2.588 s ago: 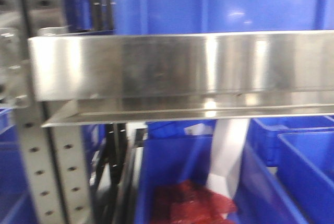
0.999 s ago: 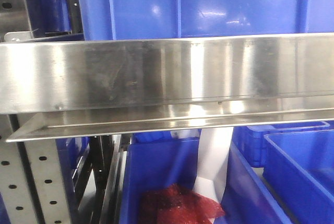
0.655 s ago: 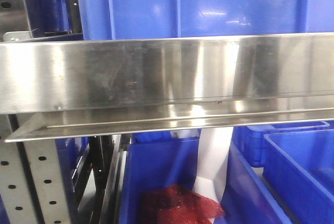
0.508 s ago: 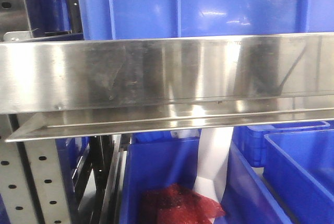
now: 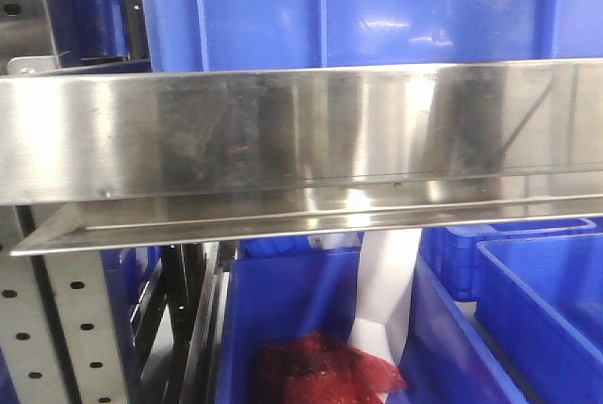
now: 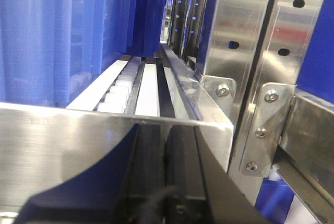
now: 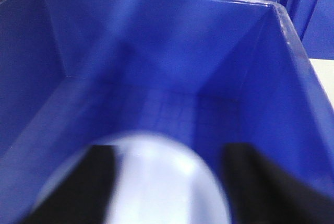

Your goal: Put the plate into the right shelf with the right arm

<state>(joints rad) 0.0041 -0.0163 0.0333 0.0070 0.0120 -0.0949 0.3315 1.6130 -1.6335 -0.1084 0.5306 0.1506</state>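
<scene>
In the right wrist view the plate [image 7: 167,182], blurred and whitish with a pale blue edge, lies low between my right gripper's fingers, over the inside of a big blue bin [image 7: 156,62]. The right gripper [image 7: 172,156] has its jaws wide apart; the left finger overlaps the plate, the right finger stands at its edge. I cannot tell whether the plate touches them. The right shelf shows as a shiny steel rail [image 5: 283,131] in the front view. My left gripper [image 6: 166,135] is shut and empty, right before a steel rail [image 6: 52,145]. The front view shows neither plate nor grippers.
A blue bin [image 5: 377,8] sits above the rail. Below it, one blue bin holds red mesh [image 5: 320,371] and a white sheet [image 5: 386,282], and another bin [image 5: 556,310] stands to the right. Perforated uprights [image 5: 66,329] stand at left, and also beside the left gripper [image 6: 245,36].
Since 2.6 s ago the front view has shifted, with the rail now spanning the whole frame. In the last second only dark reflections on the rail's right part have moved.
</scene>
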